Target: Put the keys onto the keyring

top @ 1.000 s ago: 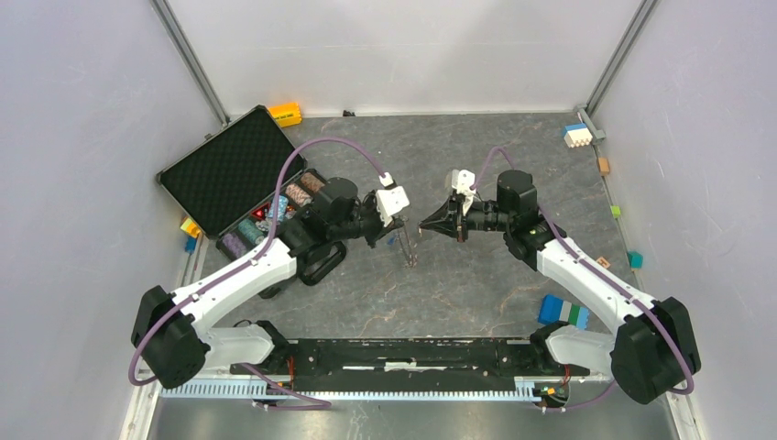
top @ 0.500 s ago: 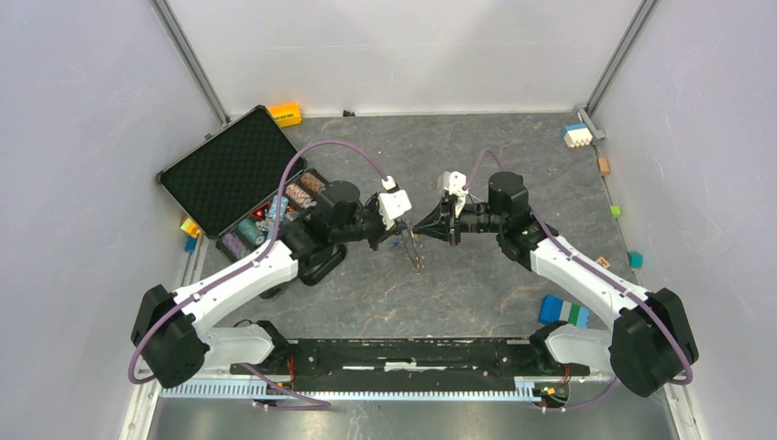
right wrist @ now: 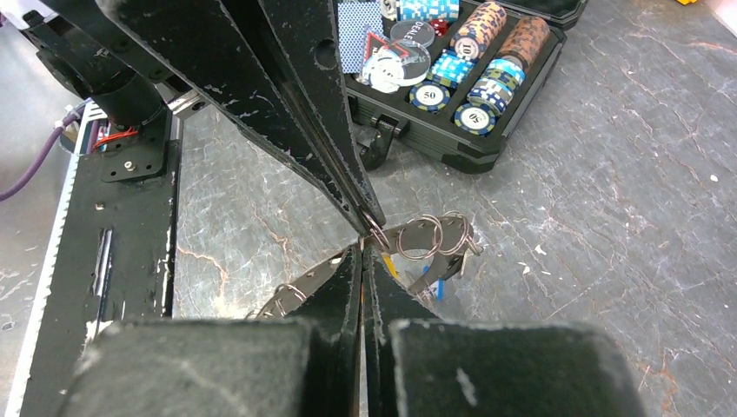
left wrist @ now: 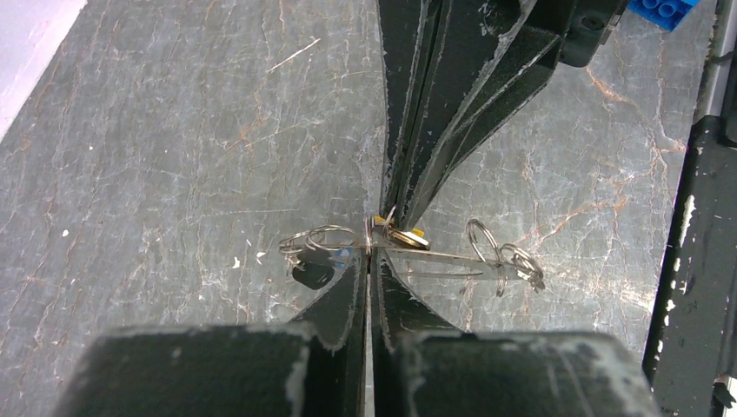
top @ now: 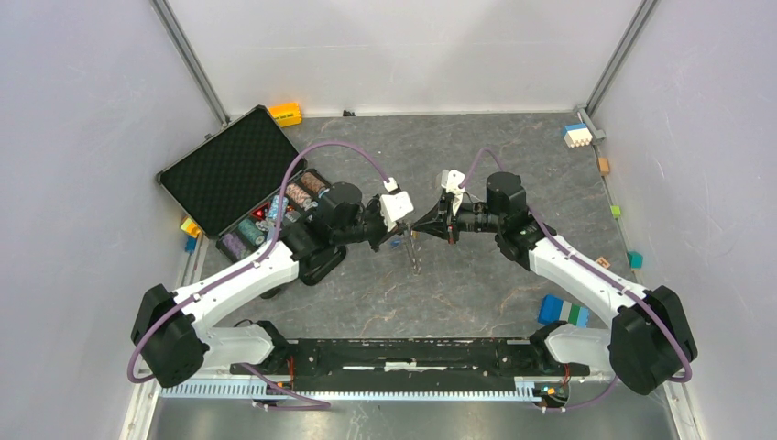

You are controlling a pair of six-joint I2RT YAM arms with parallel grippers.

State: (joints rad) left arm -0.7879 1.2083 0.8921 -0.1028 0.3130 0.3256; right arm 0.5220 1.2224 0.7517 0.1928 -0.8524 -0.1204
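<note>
Left side of the grey marbled tabletop (top: 476, 284), the black case (right wrist: 443, 139) lies wide open with its foam-lined lid (top: 229, 170) laid flat toward the back wall. Its tray is packed with rows of poker chips (right wrist: 474, 87), plus a blue-backed card deck (right wrist: 358, 30) and a clear dealer button (right wrist: 408, 39). Toy blocks ring the edges: an orange one (top: 285, 113) at the back wall, a yellow-and-blue pair (top: 190, 229) left of the case, a white-and-blue one (top: 576, 135) far right, tan (top: 603, 165), green (top: 616, 210) and teal (top: 635, 259) bits down the right edge, and a blue, green and white block (top: 563, 311) near the front right.
</note>
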